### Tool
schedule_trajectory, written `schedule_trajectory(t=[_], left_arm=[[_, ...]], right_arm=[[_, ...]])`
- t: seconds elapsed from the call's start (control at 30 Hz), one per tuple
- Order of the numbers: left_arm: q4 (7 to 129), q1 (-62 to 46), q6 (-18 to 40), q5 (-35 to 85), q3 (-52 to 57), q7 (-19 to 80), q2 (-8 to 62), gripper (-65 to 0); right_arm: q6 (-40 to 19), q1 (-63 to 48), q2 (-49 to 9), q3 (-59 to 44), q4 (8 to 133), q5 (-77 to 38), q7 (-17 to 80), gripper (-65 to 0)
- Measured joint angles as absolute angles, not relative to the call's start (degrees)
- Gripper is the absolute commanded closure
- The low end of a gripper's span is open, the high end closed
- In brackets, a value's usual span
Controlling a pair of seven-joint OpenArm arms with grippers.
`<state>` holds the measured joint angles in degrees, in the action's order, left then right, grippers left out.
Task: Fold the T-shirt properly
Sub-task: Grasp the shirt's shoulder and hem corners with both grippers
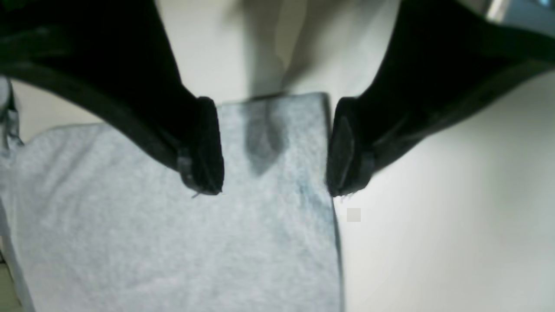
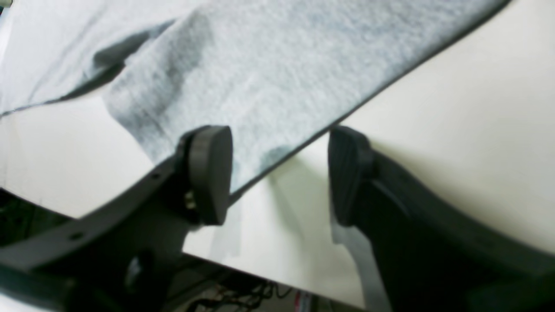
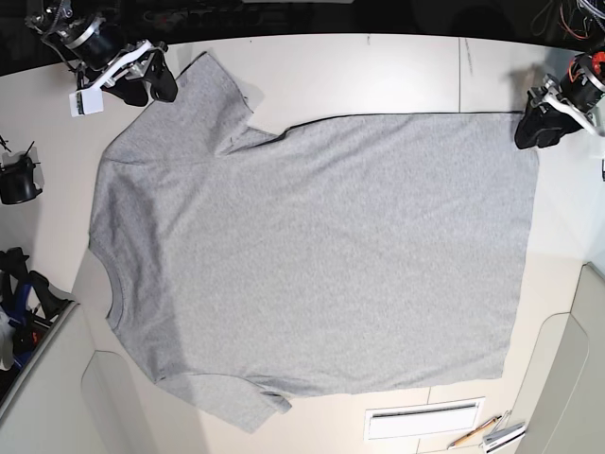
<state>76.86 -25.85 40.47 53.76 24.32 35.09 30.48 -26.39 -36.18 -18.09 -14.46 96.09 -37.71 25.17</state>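
Observation:
The T-shirt (image 3: 312, 246) lies spread flat on the white table, plain grey side up, neck at the left and hem at the right. My left gripper (image 3: 532, 126) stands open at the hem's far right corner. In the left wrist view its gripper (image 1: 275, 190) straddles that corner of the T-shirt (image 1: 173, 242), one finger over the cloth and one at its edge. My right gripper (image 3: 156, 83) is open at the end of the far sleeve. In the right wrist view the sleeve's upper edge runs between the fingers of the gripper (image 2: 279, 175). Neither holds cloth.
A white label (image 3: 425, 419), a pencil (image 3: 475, 433) and a small white item lie near the table's front right. A black object (image 3: 19, 178) sits off the left edge. A white tag (image 3: 87, 102) hangs by the right arm. The table edge (image 2: 260, 277) is close behind the right gripper.

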Motion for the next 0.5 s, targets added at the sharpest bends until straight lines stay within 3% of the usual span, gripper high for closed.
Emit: schedule_trajectory(t=[0.2,0.5], left_arm=[[76.86,-25.87,40.77,53.87,24.27,34.92,30.48,-42.1],[76.86,-25.87,40.77,53.74,24.25,34.89,30.48,-41.8]], right_arm=[[-27.46,-35.94,-15.05,-14.44,96.09,-37.74,25.17,-35.2],[-27.22,-33.1,-14.9,-12.97,95.72,-37.5,25.89,-35.1]])
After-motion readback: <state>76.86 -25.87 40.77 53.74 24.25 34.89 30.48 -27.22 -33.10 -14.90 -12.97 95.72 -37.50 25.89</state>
